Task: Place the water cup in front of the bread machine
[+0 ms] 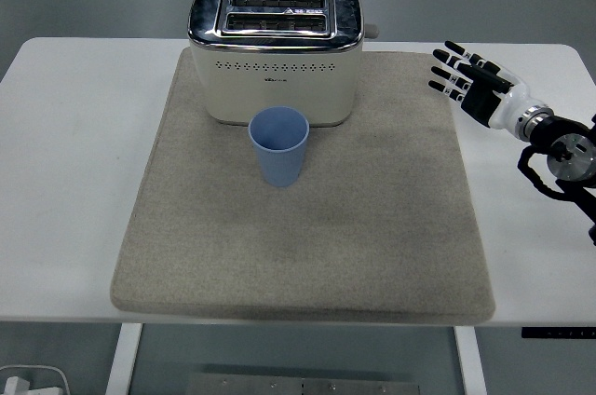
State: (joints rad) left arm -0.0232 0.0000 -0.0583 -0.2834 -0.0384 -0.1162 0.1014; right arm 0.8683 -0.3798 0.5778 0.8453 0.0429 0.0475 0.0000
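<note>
1. The cup (278, 145) stands upright on the mat (372, 227), just near of the toaster (276, 52).
2. The right hand (470, 86), fingers spread and empty, hovers over the worktop (65, 181) at the right.

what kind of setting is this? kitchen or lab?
Likely a lab or test bench staged as a kitchen: a white table on a grey floor, holding only a beige mat with a toaster and blue cup, plus the robot's right hand.
</note>
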